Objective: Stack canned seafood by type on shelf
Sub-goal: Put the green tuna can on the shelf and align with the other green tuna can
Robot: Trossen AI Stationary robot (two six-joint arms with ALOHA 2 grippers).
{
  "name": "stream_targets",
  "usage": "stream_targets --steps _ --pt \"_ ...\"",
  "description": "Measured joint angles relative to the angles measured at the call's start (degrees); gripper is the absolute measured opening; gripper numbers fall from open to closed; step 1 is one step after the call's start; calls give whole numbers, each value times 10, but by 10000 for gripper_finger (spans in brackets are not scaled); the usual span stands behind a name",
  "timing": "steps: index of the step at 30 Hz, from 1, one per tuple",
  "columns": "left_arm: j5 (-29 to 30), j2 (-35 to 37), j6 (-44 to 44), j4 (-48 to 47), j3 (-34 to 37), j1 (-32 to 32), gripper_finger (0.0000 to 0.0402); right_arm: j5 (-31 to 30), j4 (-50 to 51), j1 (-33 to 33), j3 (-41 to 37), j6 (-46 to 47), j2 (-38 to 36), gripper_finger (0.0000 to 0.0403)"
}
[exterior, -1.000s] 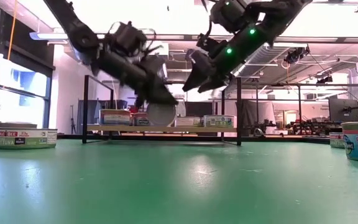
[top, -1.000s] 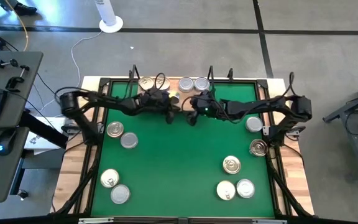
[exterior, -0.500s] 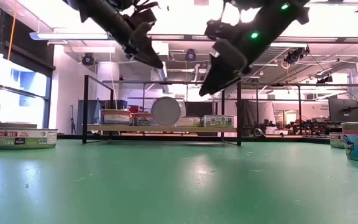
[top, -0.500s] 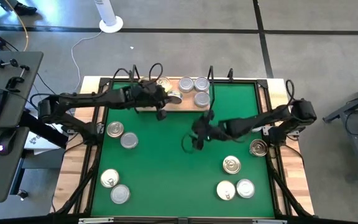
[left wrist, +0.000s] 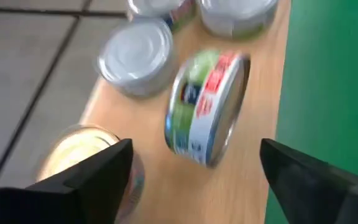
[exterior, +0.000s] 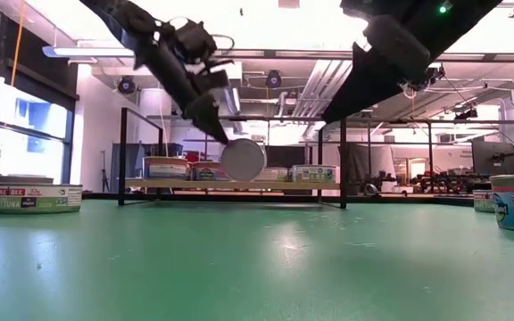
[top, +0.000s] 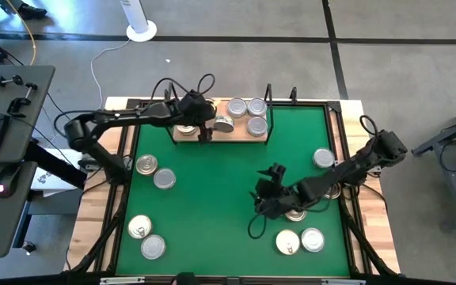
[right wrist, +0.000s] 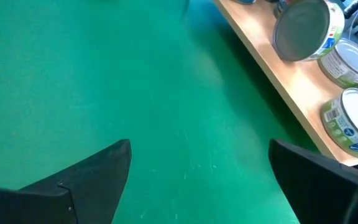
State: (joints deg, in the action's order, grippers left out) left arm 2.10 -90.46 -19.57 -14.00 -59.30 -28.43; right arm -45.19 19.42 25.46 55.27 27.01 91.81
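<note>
- A green mat (top: pixel 212 206) covers the table; the tan shelf (top: pixel 220 133) lies along its far edge.
- One tin (left wrist: pixel 205 107) stands on its rim on the shelf board, tilted, label outward, beside flat silver-lidded cans (top: pixel 246 108) and a gold-lidded can (left wrist: pixel 86 162).
- The left gripper (top: pixel 202 131) hovers just over that tin, fingers spread wide, gripping nothing.
- The right gripper (top: pixel 261 207) hangs over the mat near a gold-lidded tin (top: pixel 295 210), jaws wide apart and empty.
- More loose tins (top: pixel 147 237) lie on both sides of the mat.

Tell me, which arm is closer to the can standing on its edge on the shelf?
Left. Its gripper hovers right beside the tipped can on the shelf; the right gripper is far off over the mat.
</note>
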Motion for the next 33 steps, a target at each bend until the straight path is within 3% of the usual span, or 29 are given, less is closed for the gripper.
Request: stream_targets --steps 6,14,21,27,30,33 --pt "-46 -43 -21 51 0 -22 357 0 -4 2 0 1 0 374" --pt "-115 -68 -31 80 0 -27 340 2 -8 2 0 2 0 374" --pt "-121 -68 -3 99 0 -31 266 5 -9 2 0 13 0 374" --pt "-125 -68 43 120 0 -33 165 6 -9 2 0 13 0 374" --pt "-155 -68 79 124 0 -35 115 7 -8 2 0 13 0 374" --pt "-184 -68 121 137 0 -35 111 7 -9 2 0 13 0 374"
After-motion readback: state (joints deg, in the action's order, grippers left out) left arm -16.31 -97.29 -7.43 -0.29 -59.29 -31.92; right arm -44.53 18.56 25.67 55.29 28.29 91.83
